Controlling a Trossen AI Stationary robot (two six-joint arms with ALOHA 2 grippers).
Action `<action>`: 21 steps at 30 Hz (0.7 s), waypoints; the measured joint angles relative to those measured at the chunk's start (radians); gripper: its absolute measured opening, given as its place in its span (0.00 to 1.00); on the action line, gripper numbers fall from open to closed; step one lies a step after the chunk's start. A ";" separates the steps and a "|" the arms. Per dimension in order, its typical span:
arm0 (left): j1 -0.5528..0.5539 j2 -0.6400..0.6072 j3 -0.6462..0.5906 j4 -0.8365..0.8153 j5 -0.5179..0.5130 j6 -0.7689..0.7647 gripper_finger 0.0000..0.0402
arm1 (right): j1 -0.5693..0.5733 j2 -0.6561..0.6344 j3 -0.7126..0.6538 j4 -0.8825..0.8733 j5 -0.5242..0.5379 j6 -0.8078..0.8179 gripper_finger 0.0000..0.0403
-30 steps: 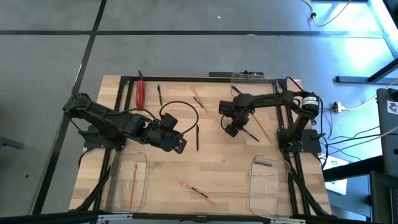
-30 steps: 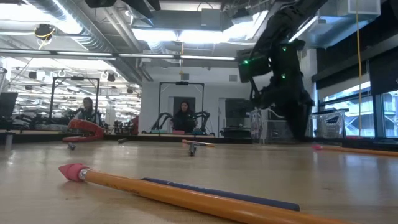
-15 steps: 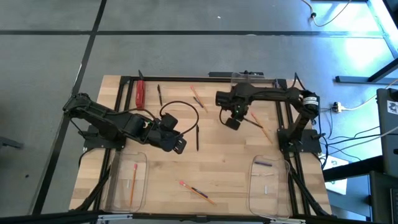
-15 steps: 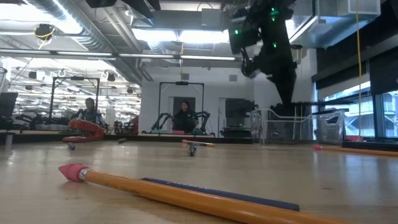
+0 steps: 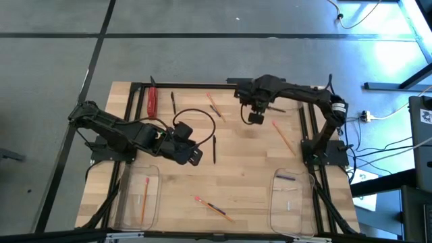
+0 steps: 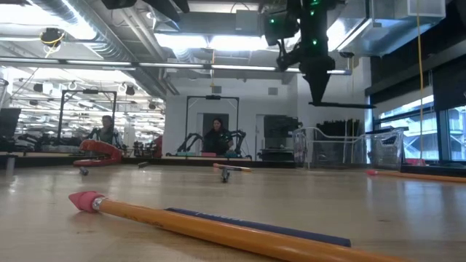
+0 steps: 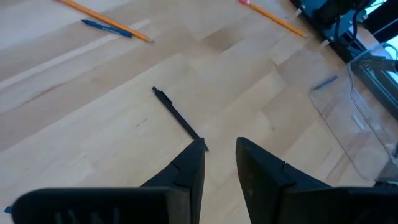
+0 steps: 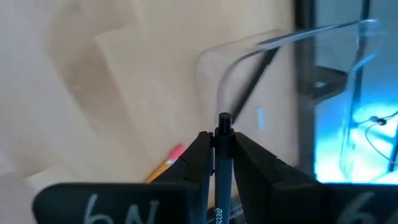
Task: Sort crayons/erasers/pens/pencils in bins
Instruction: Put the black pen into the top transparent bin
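- Right gripper (image 8: 216, 144), jaws clamped on thin black pen (image 8: 219, 158), hangs near clear plastic rectangular bin (image 8: 292, 68) at table's far edge.
- Next: position over bin, release.
- Left gripper (image 7: 219, 155), jaws narrowly parted, empty, over another black pen (image 7: 179, 116).

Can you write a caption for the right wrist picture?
Right gripper pinching a black pen, facing a clear bin.

We see 3 bins on the bench (image 5: 243, 172): 1 at the near left corner (image 5: 138, 197) with a pencil (image 5: 144, 199) in it, 1 at the near right corner (image 5: 291, 200), and 1 at the far edge (image 5: 270, 84). Between the near 2 lies another pencil (image 5: 214, 208). A pen (image 5: 214, 148) lies at mid-bench, just right of the left gripper (image 5: 194, 156). The right gripper (image 5: 255, 117) hangs above the bench beside the far bin, a pen (image 8: 221, 163) between its fingers.
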 joint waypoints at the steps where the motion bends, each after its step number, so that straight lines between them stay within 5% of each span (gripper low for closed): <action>1: 0.000 0.000 0.000 0.000 -0.005 0.000 0.21 | -0.016 0.000 -0.002 0.013 0.003 -0.026 0.15; 12: 0.000 0.000 0.000 0.000 -0.084 0.001 0.21 | -0.194 0.000 -0.021 0.167 0.000 -0.278 0.15; 21: 0.000 0.000 0.000 0.001 -0.097 0.000 0.21 | -0.285 0.008 -0.021 0.235 -0.141 -0.354 0.15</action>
